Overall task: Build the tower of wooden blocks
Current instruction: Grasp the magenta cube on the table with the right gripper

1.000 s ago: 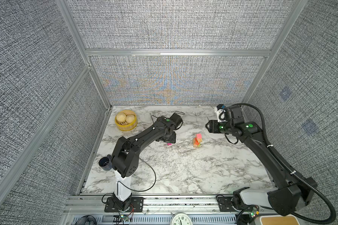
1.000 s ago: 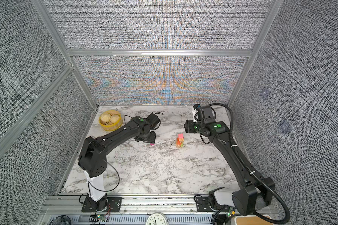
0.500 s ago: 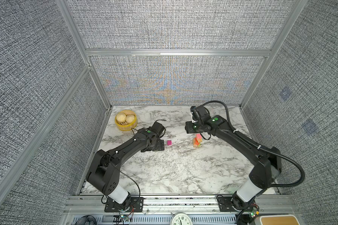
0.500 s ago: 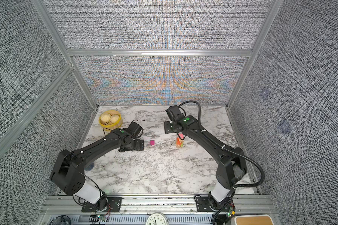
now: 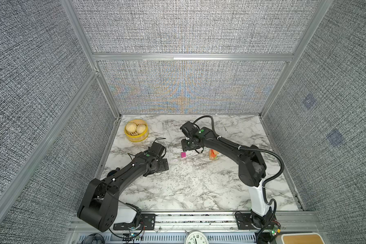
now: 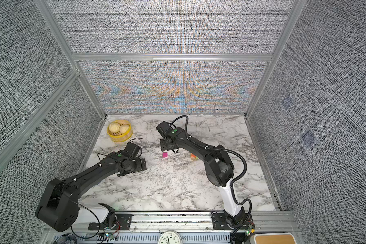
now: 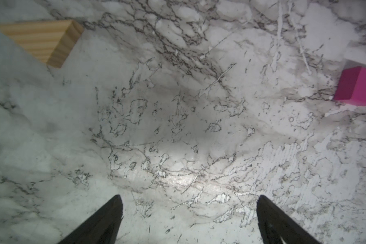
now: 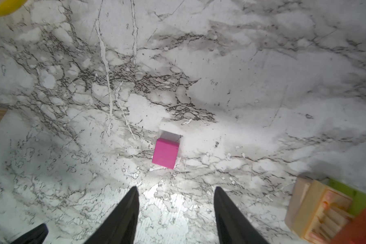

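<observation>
Magenta cube [image 8: 165, 153], one, loose on marble [image 8: 262, 84], one tan bar [image 7: 40, 40], one tower [image 5: 213, 154], left gripper [image 7: 189, 197] and right gripper [image 8: 175, 189] both spread, empty.

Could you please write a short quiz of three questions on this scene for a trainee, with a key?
1. True or false: the right gripper is open, and the magenta cube lies ahead of it, not held.
2. Where is the magenta cube? A) on the table, apart from the tower; B) on top of the tower; C) inside the right gripper.
3. Fill in: the left gripper stands ____, holding nothing.
Key: 1 true; 2 A; 3 open.
</observation>
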You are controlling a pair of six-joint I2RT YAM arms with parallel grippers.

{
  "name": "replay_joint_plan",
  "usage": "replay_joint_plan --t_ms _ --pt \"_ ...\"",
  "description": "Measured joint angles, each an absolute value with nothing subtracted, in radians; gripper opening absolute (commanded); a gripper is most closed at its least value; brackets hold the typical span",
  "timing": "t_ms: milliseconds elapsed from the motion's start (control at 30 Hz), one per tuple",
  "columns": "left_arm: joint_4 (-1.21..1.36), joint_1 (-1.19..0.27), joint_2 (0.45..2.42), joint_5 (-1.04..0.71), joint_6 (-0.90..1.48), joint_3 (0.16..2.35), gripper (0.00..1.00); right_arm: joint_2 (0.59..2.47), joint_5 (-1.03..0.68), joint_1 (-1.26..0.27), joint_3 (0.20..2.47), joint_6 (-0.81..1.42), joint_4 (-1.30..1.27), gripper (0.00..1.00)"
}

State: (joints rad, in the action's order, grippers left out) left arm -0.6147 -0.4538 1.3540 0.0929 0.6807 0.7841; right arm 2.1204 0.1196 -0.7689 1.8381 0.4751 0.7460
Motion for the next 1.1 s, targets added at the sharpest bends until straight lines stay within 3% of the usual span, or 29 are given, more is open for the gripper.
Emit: replay_joint_plan --t_ms 267,833,1100 --pt "-0.569 -0.441 1.351 0.056 0.68 0.759 0.99 2.25 0.096 -0.791 1.924 0.498 0.793 0.59" --pt "-0.558 -0.441 1.37 0.045 0.68 0.763 0.99 2.328 0.088 -0.79 1.937 0.52 0.811 0.59" --pt "-0.558 -0.439 1.371 0.045 0.68 0.763 0.99 2.361 0.096 -0.79 1.966 0.524 0.81 0.54"
